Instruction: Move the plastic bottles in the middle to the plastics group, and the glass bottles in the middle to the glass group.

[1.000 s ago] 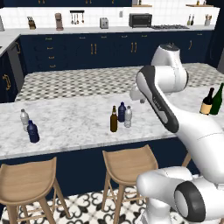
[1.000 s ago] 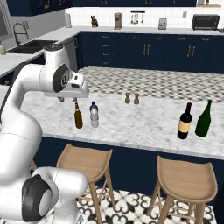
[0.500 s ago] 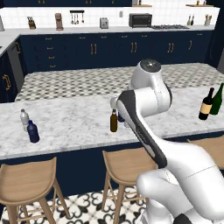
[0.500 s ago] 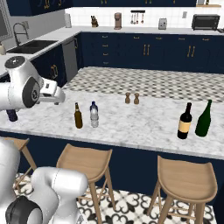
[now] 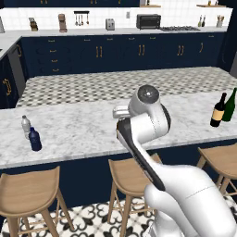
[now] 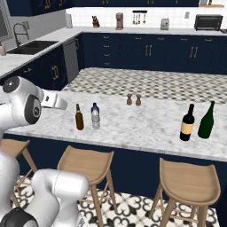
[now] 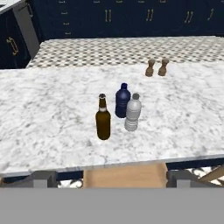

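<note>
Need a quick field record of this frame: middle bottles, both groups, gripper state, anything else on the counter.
middle cluster: amber bottle, navy bottle, clear bottle, all upright on the marble counter
plastics group: clear capped bottle and navy stubby bottle, far left
glass group: dark labelled wine bottle, green wine bottle, upright, far right
gripper: open, holding nothing, back from the counter edge, facing the middle cluster
other: two small wooden shakers behind the cluster
</note>
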